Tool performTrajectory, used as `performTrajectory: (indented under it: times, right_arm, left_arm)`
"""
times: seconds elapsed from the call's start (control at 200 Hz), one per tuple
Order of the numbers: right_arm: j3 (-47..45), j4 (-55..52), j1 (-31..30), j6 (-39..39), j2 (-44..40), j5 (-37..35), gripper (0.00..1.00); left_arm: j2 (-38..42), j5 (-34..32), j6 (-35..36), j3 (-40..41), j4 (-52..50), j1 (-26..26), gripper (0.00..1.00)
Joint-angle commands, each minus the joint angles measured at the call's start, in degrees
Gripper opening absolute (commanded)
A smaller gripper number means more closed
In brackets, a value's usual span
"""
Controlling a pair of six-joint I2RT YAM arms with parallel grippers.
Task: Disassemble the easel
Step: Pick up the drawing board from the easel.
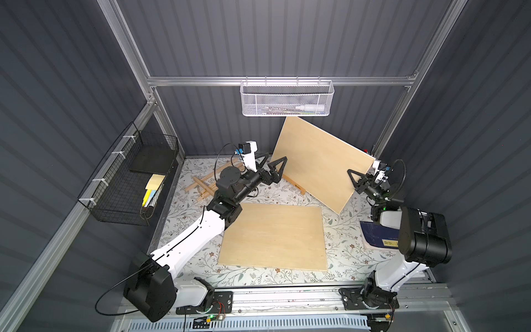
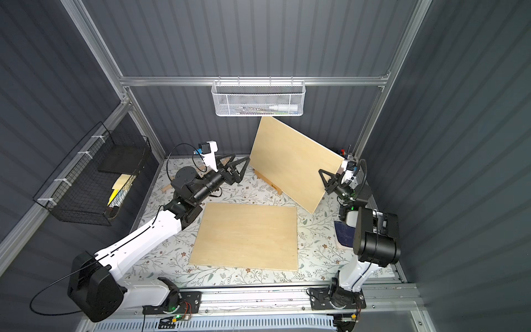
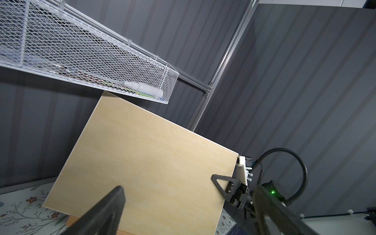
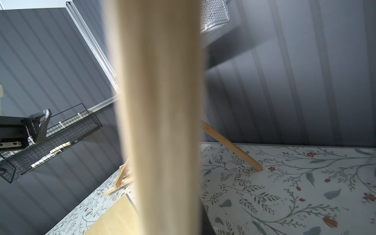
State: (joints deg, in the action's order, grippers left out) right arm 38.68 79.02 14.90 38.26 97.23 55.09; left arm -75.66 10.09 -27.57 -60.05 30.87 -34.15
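Note:
A pale wooden board stands tilted on the easel, whose wooden ledge shows under the board's lower edge. My right gripper is shut on the board's right edge; one black finger lies on the board's front face. In the right wrist view the board's edge fills the middle, with an easel leg behind it. My left gripper stands open just left of the board, holding nothing.
A second wooden board lies flat mid-table. Loose wooden sticks lie at the back left. A white mesh basket hangs just above the standing board's top corner. A black wire basket hangs left. A blue book lies under the right arm.

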Motion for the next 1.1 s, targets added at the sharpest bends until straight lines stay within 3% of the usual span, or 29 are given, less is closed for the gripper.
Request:
performTrajectory:
  times: [0.0, 0.225, 1.096]
  right_arm:
    - [-0.81, 2.06, 0.12, 1.53, -3.56, -1.87, 0.00]
    - [-4.55, 1.98, 0.97, 1.29, -9.59, -7.00, 0.00]
    - [-13.18, 2.08, 1.54, 2.29, -25.24, -15.15, 0.00]
  left_arm:
    - [0.73, -0.70, 1.38, -2.00, -0.16, -0.13, 0.99]
    - [0.42, -1.13, 1.54, -2.07, -0.29, -0.17, 1.00]
    - [0.67, -1.69, 1.82, -2.34, -0.72, -0.13, 0.99]
